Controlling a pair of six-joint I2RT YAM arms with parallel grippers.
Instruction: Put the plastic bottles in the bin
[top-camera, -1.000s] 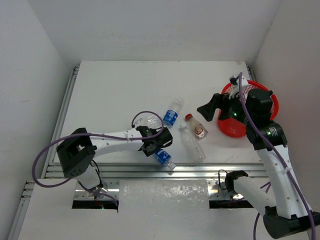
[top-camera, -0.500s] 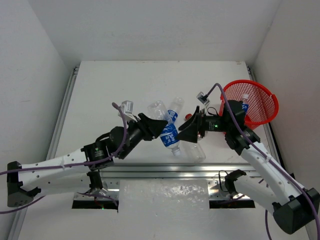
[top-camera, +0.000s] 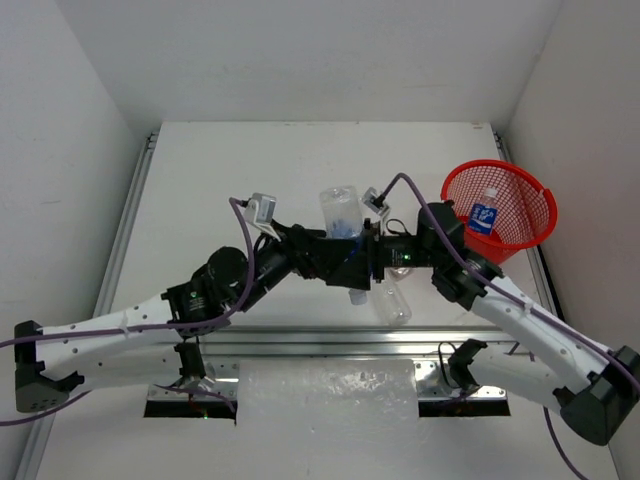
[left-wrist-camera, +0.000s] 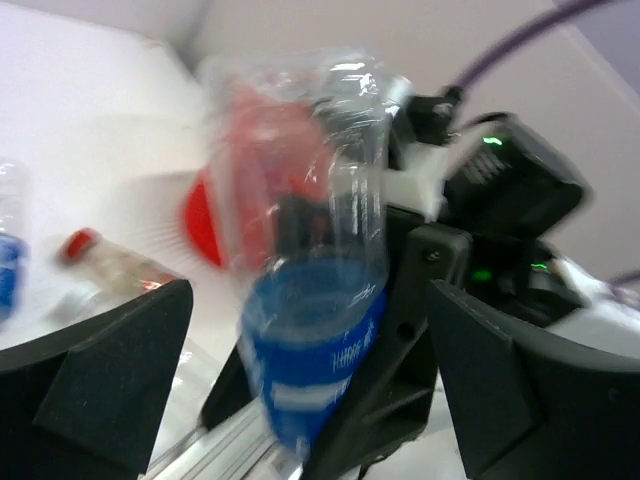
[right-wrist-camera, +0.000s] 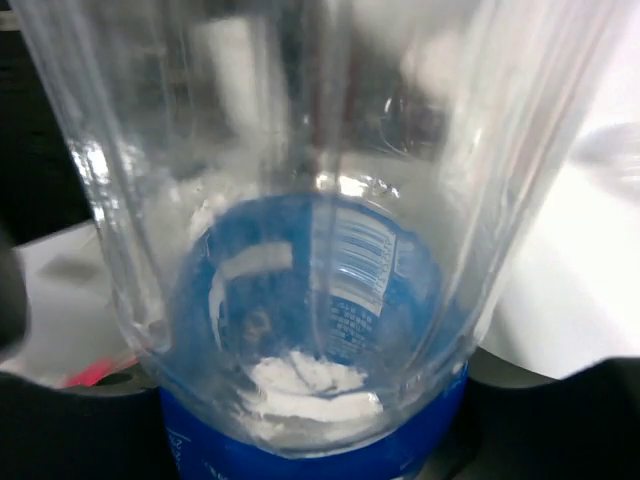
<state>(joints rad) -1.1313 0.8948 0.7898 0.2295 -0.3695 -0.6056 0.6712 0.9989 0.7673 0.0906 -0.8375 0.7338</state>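
Now our right gripper (top-camera: 362, 262) seemingly pinches the upside-down bottle (top-camera: 340, 210) at its label. Our left gripper (left-wrist-camera: 310, 330) flanks it, spread. Bin (top-camera: 525, 225) lies rightward, nearer the right arm.

Bright and even from above, with soft, faint shadows on the table (top-camera: 220, 170). Sharp in the top view. Smeared by motion at the left wrist, bottle (left-wrist-camera: 310, 250) included. Small glare points on its plastic at the right wrist.
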